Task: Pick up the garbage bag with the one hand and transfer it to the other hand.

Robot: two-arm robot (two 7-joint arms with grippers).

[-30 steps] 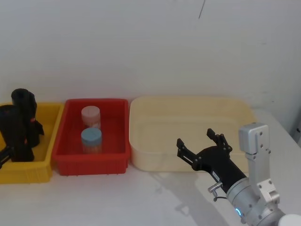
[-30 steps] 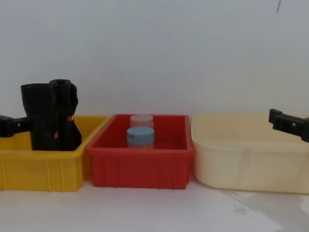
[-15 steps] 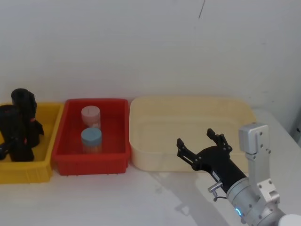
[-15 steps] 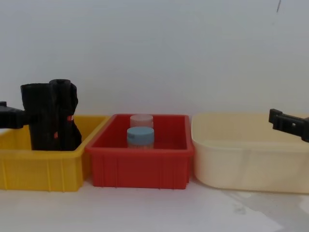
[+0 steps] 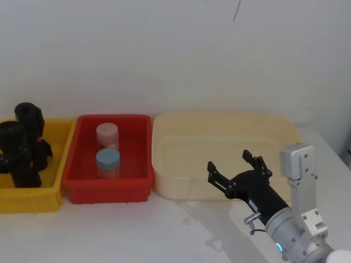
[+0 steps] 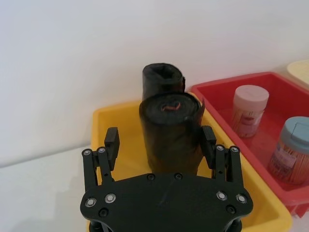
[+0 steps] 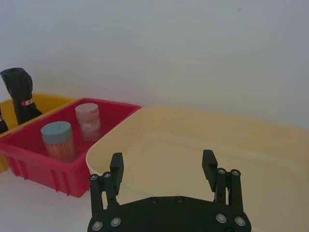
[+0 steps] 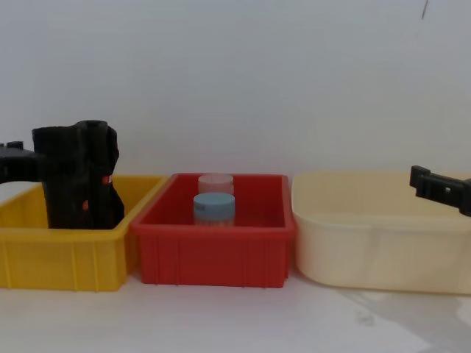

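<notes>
Inside the yellow bin (image 5: 33, 200) at the robot's far left: the garbage bag (image 6: 169, 126), a tall black roll of glossy, creased plastic. Stands upright, rising well above the bin's low wall, with a small red mark on its coiled top. Backed by a 2nd roll (image 6: 162, 79) of the same kind, just behind it toward the wall.

Straddled by the left gripper (image 6: 160, 139), spread wide with 1 finger on each side of the roll: a clear gap at 1 side, very little at the other, no pinch.

Just beside the yellow bin, the red bin (image 5: 104, 189) with a blue-lidded jar (image 5: 107, 161) and a pink-lidded jar (image 5: 107, 134). Just beside that, the cream tub (image 5: 225, 116). Over its front rim, the right gripper (image 5: 229, 163), likewise spread and holding nothing.

Between the 2 grippers, open air above the bins. Along the front, bare white tabletop (image 5: 137, 230).
</notes>
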